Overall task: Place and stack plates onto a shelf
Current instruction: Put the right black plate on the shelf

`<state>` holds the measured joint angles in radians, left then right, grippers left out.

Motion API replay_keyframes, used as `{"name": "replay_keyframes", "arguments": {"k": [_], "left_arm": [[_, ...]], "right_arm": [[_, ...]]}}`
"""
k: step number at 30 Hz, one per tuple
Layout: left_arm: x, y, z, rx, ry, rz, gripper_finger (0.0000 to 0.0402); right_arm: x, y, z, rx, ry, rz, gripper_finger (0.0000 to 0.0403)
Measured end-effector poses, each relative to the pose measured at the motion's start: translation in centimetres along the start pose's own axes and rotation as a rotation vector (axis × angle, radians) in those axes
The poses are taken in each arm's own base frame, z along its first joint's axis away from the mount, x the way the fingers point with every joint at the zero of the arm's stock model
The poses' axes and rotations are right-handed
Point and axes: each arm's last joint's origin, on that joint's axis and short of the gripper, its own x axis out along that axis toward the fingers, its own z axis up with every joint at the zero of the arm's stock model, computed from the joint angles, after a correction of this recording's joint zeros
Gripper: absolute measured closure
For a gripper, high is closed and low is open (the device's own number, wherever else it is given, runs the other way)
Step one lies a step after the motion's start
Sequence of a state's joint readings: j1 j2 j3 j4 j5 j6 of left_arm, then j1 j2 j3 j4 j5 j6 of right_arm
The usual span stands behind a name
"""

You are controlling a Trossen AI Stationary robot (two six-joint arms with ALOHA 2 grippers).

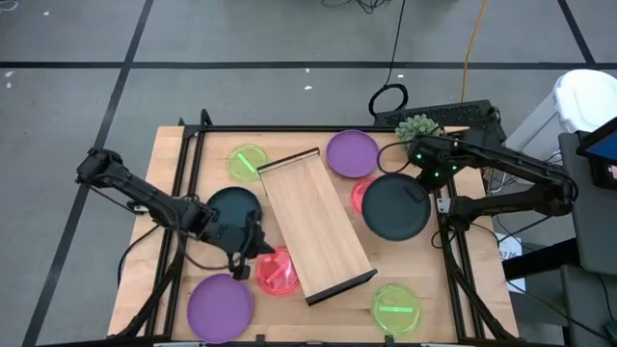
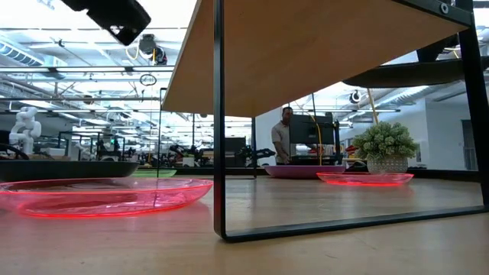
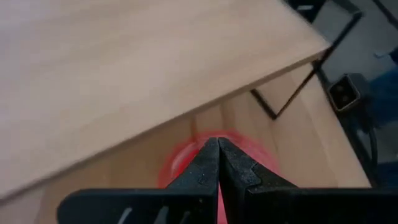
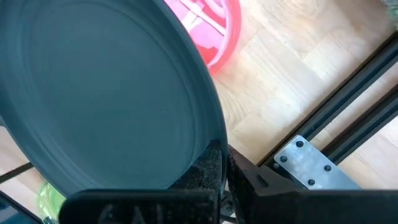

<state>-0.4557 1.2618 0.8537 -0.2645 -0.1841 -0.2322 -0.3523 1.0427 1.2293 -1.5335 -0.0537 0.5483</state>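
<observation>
Left arm: reaching in from the table's left side, its left gripper [image 1: 258, 249] sitting beside the shelf's long left edge, above a pink-red plate [image 1: 277, 272]; fingers [image 3: 208, 163] pressing together with nothing between them.
Purple plate, near-left: a large purple plate [image 1: 220, 305] lying at the front-left corner of the table [image 1: 169, 183].
Dark plate, left: a dark teal-black plate [image 1: 231, 204] lying under the left arm's wrist, partly hidden by it.
Green plate, far-left: a small neon green plate [image 1: 247, 161] lying near the shelf's far end.
Shelf: the light-wood shelf [image 1: 313, 224] standing diagonally in the middle of the table, dark rails at both short ends, no plate showing on its board.
Purple plate, far: a second purple plate [image 1: 352, 153] lying just right of the shelf's far end.
Pink-red plate, right: a second pink-red plate [image 4: 214, 25] peeking out from under the held dark plate.
Right gripper: the right gripper [image 4: 222, 163] pinching the rim of the other large dark teal-black plate [image 1: 395, 206], which is sitting right of the shelf and above the tabletop in the low view.
Green plate, near-right: a second green plate [image 1: 396, 308] lying at the front-right.
Potted plant: a small plant [image 1: 418, 126] standing at the table's far-right edge.
</observation>
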Motion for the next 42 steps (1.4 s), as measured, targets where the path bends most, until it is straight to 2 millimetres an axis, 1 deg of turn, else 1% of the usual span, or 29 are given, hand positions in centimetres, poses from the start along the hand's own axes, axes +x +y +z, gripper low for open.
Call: {"name": "replay_keyframes", "arguments": {"k": [3, 5, 11, 16, 21, 32, 38, 42], "left_arm": [[1.4, -0.5, -0.4, 0.057, 0.025, -0.006, 0.04], [2.2, -0.8, -0.5, 0.063, 0.022, -0.01, 0.04], [3.6, -1.1, -0.4, 0.088, -0.004, -0.039, 0.04], [5.3, -1.1, -0.8, 0.105, 0.001, -0.057, 0.04], [6.2, -1.0, -0.3, 0.118, -0.068, -0.065, 0.04], [6.9, 1.3, 0.3, 0.115, -0.086, -0.001, 0.04], [6.9, 1.3, 0.5, 0.086, -0.103, -0.035, 0.04], [5.9, 1.1, 0.9, 0.01, -0.119, -0.088, 0.04]], "right_arm": [[-0.2, 0.0, -0.1, 0.024, -0.028, 0.022, 0.0403], [-0.4, -0.1, -0.2, 0.034, -0.047, 0.035, 0.0403], [-0.9, -0.1, -0.1, 0.063, -0.137, 0.092, 0.0403], [-1.4, 0.1, 0.1, 0.116, -0.216, 0.166, 0.0403], [-2.0, 0.2, 0.2, 0.16, -0.277, 0.236, 0.0403], [-3.1, 0.0, -0.3, 0.212, -0.385, 0.327, 0.0403], [-3.4, -0.3, -0.6, 0.229, -0.413, 0.324, 0.0403], [-3.5, -0.2, -0.5, 0.268, -0.42, 0.347, 0.0403]]}}
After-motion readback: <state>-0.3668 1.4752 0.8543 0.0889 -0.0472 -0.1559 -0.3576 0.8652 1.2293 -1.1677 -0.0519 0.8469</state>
